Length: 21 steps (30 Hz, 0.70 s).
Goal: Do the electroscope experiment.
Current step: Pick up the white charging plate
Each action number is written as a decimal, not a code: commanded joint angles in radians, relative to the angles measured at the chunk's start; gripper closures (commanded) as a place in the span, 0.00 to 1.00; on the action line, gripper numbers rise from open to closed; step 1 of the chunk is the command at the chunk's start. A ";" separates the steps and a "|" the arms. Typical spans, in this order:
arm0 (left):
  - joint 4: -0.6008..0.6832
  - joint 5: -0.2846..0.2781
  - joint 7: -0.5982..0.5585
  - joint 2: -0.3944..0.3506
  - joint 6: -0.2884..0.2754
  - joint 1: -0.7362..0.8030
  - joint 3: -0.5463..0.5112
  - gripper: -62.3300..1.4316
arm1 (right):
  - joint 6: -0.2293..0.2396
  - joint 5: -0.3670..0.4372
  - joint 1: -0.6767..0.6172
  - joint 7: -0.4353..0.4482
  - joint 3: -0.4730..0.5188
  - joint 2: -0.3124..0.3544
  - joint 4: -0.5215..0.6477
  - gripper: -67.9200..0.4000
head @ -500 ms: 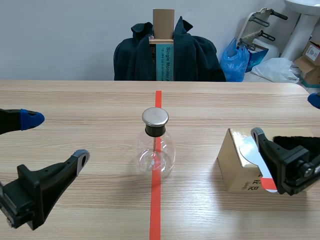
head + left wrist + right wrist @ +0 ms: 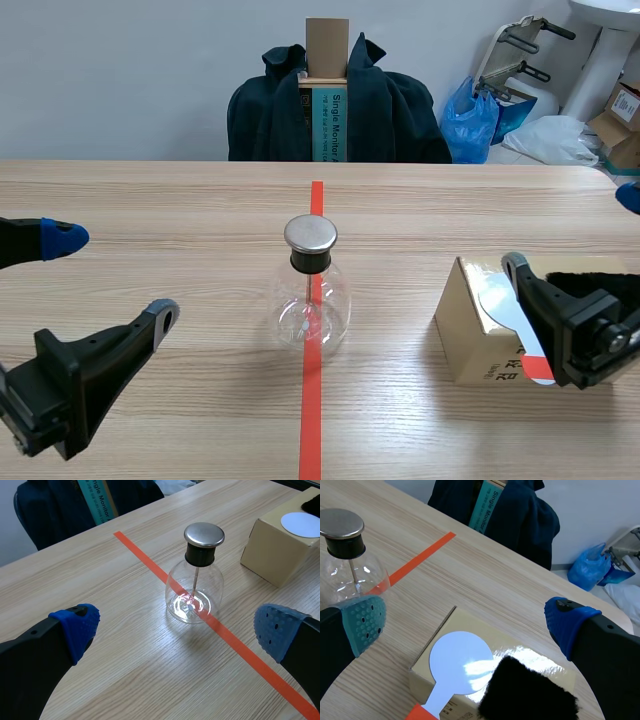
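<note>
Table [image 2: 150,200] | flask [image 2: 311,305] on tape | left end effector [image 2: 176,627], right end effector [image 2: 465,622] released | paddle [image 2: 460,665] handle: right wrist view, not left

We see a light wooden tabletop [image 2: 140,200] with an orange-red tape line down its middle. On that line a glass electroscope flask [image 2: 311,305] stands upright, its metal cap on top. Well apart, on the right arm's side, sits a tan cardboard box [image 2: 466,330].
</note>
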 commanded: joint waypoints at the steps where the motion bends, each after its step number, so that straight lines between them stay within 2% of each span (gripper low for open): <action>1: 0.012 -0.002 -0.016 0.005 -0.002 -0.003 0.007 0.00 | -0.004 0.007 0.009 0.015 0.014 0.000 0.008 0.00; 11: 0.012 0.006 -0.016 0.005 -0.002 -0.003 0.007 0.00 | -0.003 0.007 0.009 0.011 0.014 0.000 0.008 0.00; 15: 0.012 0.006 -0.016 0.005 -0.002 -0.003 0.007 0.00 | -0.003 0.006 0.009 -0.027 0.014 0.000 0.008 0.00; 21: 0.012 0.006 -0.016 0.005 -0.002 -0.003 0.007 0.00 | -0.003 -0.046 0.008 -0.064 0.014 0.000 0.008 0.00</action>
